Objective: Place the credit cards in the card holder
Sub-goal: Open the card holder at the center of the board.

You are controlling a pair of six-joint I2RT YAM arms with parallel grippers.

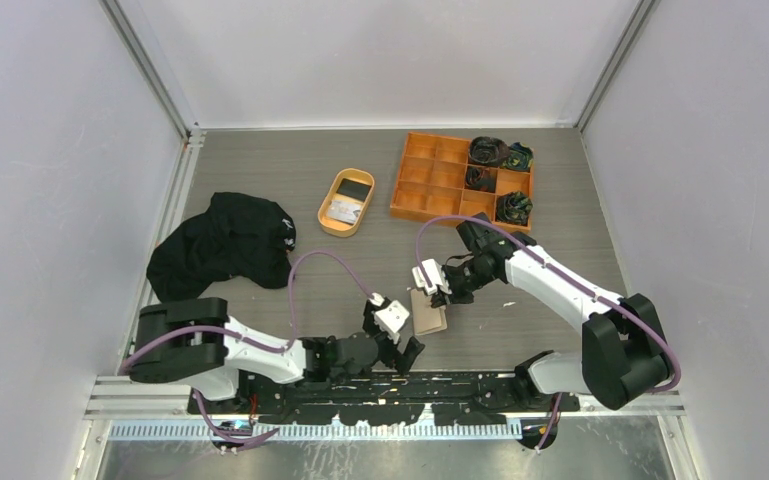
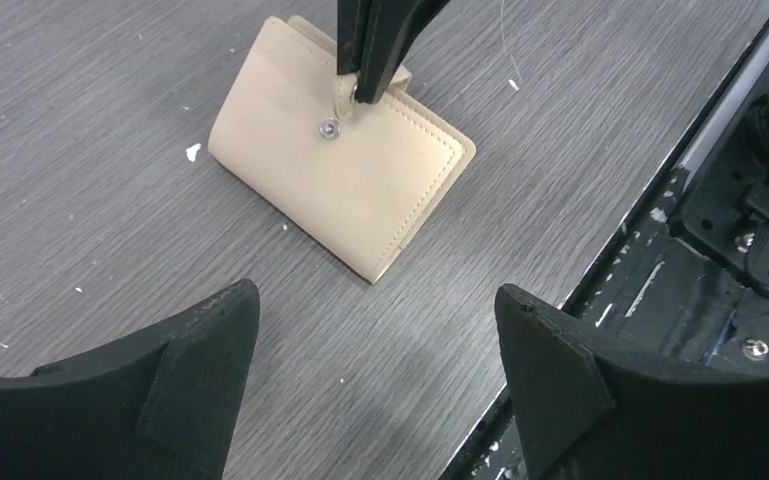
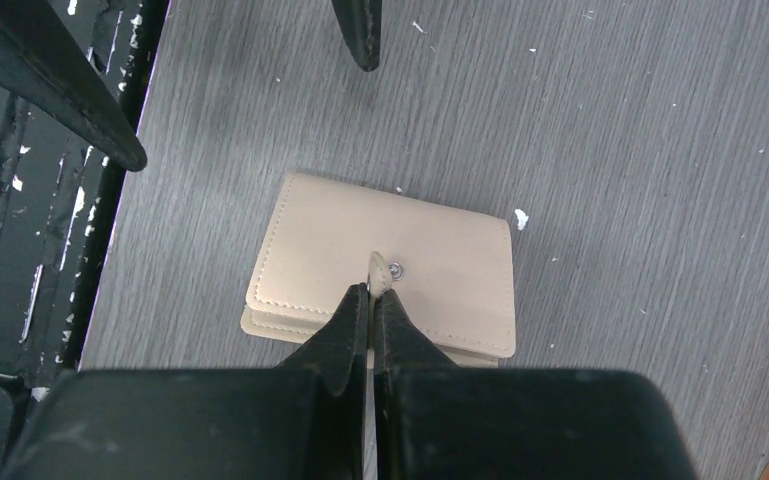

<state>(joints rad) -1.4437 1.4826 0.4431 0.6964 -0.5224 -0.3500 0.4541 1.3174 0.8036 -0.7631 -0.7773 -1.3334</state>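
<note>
Nearest the bases, the left pincer [image 2: 375,305] hangs released, jaws spread wide, with the card holder [image 2: 350,190] flat on the table just ahead of its tips. The right pincer [image 3: 375,292] is clenched on the holder's snap tab [image 3: 379,266], holding it up off the stud. The holder itself looks folded shut. Well beyond both pincers, a light card [image 1: 343,210] and a dark card [image 1: 354,188] lie in the oval tray [image 1: 326,218]. I judge no card is in yet, so the opening and every transfer remain.

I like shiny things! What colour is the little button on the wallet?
Silver snap, clearest in left wrist view.
</note>
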